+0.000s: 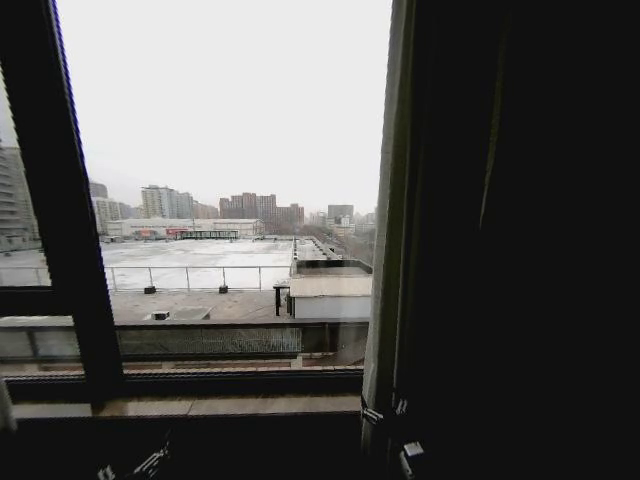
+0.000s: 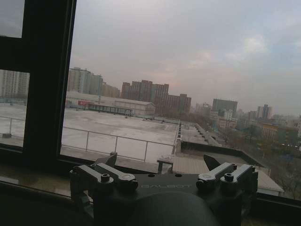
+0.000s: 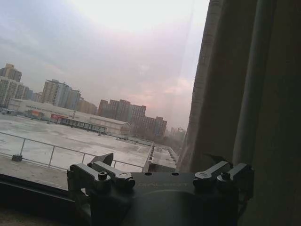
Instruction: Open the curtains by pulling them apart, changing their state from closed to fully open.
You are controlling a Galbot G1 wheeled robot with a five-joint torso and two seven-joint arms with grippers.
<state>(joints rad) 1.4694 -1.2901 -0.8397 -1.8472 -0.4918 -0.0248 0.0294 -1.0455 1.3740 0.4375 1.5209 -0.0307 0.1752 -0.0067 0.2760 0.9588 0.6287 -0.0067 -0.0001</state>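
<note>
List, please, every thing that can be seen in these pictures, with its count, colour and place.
curtain: one bunched panel seen, beige-grey, at the right side of the window, beside the right gripper
dark drape: one, nearly black, right of the curtain
window frame bar: one upright, black, left part of the window
window sill: one, brownish, under the glass
flat roof with railing: one, whitish, outside, below the skyline
tall buildings: several, grey and reddish brown, far outside
left gripper: one, black, low before the glass, fingers apart, holding nothing
right gripper: one, black, low at the curtain's edge, fingers apart
</note>
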